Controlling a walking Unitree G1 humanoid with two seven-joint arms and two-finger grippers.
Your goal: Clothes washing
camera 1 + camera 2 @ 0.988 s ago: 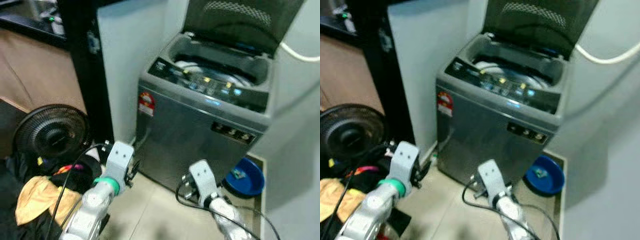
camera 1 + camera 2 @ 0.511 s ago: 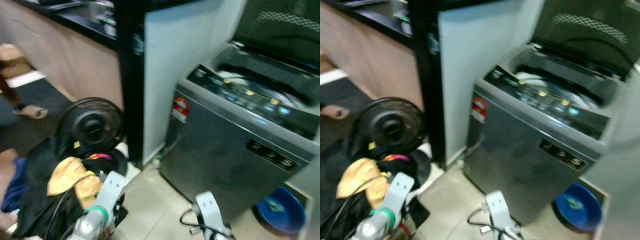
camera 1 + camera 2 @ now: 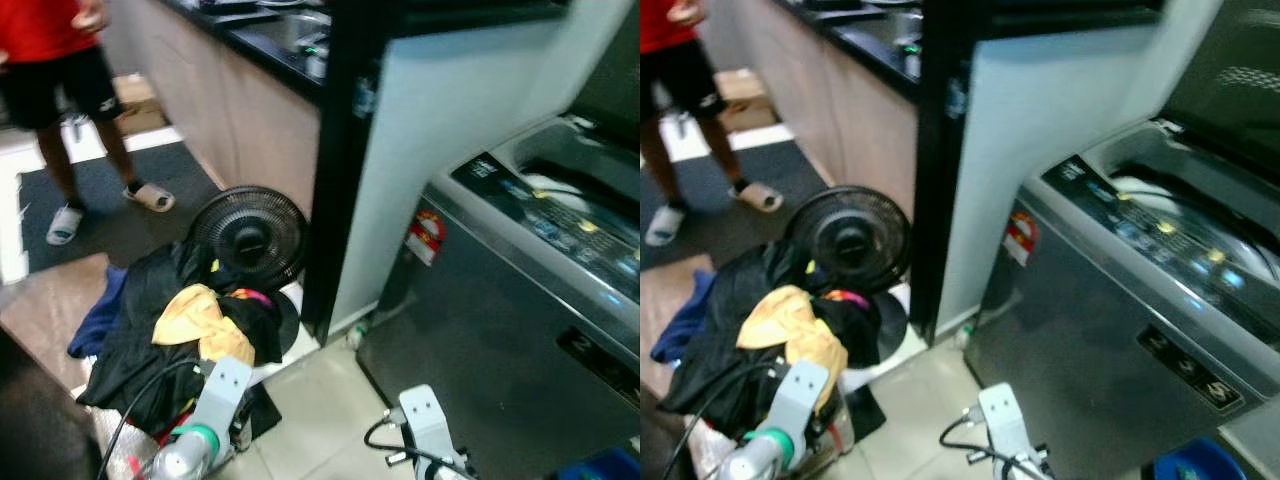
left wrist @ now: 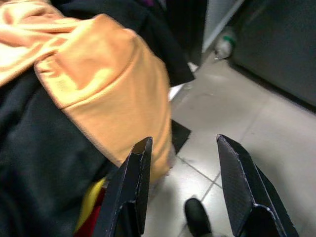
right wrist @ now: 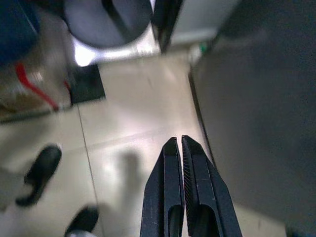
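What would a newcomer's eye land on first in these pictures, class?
Probably the orange garment topping a heap of dark clothes on the floor, in front of a black floor fan. To the robot's right stands the grey top-loading washing machine. The open left gripper points at that orange cloth.

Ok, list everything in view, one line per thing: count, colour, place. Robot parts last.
Washing machine: one, grey, lid up, on the robot's right.
Laundry pile: one, mostly black, on the floor at left.
Orange garment: one, on top of the pile.
Fan: one, black, behind the pile.
Basin: one, blue, by the machine.
Person: one, red top, far left.
Left gripper: open, over the orange garment's edge.
Right gripper: shut, above the floor tiles.
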